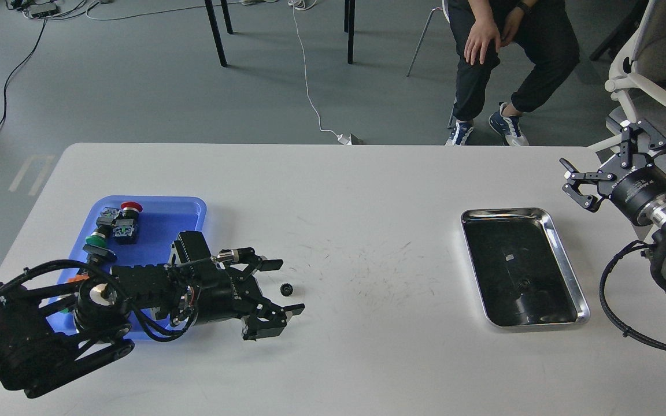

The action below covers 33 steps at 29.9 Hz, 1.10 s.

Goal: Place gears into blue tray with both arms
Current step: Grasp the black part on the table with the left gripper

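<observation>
Table [333,358] first, white and wide. The blue tray [159,222] lies at its left side, partly under the left arm, and the silver tray [564,260] at the right. The left gripper [287,289] is spread wide, fingers apart. One gear [287,288] lies between them, probably not touched. The right gripper [610,167] hangs open at the table edge.
</observation>
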{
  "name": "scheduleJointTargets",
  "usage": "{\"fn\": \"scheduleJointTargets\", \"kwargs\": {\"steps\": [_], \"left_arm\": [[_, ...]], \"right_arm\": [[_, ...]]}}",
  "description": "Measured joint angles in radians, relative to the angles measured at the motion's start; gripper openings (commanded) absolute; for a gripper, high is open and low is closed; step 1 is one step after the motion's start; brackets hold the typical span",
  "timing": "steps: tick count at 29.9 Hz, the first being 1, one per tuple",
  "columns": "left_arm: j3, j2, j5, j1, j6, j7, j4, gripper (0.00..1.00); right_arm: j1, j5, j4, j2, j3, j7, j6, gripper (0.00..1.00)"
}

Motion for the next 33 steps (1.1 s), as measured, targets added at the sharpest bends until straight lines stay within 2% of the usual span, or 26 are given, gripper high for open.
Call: {"fn": "scheduleJointTargets", "kwargs": {"steps": [5,10,13,18,23,33], "left_arm": [[0.002,-0.047,0.0,0.008,0.031,-0.001,0.082,0.88],[0.002,-0.067,0.0,0.018,0.056,-0.002,0.136,0.76],[0.002,-0.071,0.0,0.023,0.057,-0.003,0.15,0.71],[0.002,-0.078,0.0,0.03,0.058,-0.003,0.155,0.57],[0.002,-0.08,0.0,0.038,0.058,-0.004,0.162,0.49],[0.0,-0.083,0.0,0.056,0.06,-0.005,0.191,0.15]], "right_arm": [[0.0,0.0,0.001,0.002,0.0,0.0,0.0,0.96],[0.0,-0.001,0.001,0.002,0.0,0.0,0.0,0.96],[0.0,-0.001,0.005,0.002,0.0,0.0,0.0,0.96],[0.0,-0.002,0.023,0.001,0.0,0.0,0.0,0.96],[0.0,-0.002,0.028,-0.001,0.0,0.0,0.0,0.96],[0.0,-0.002,0.028,-0.003,0.0,0.0,0.0,0.96]]}}
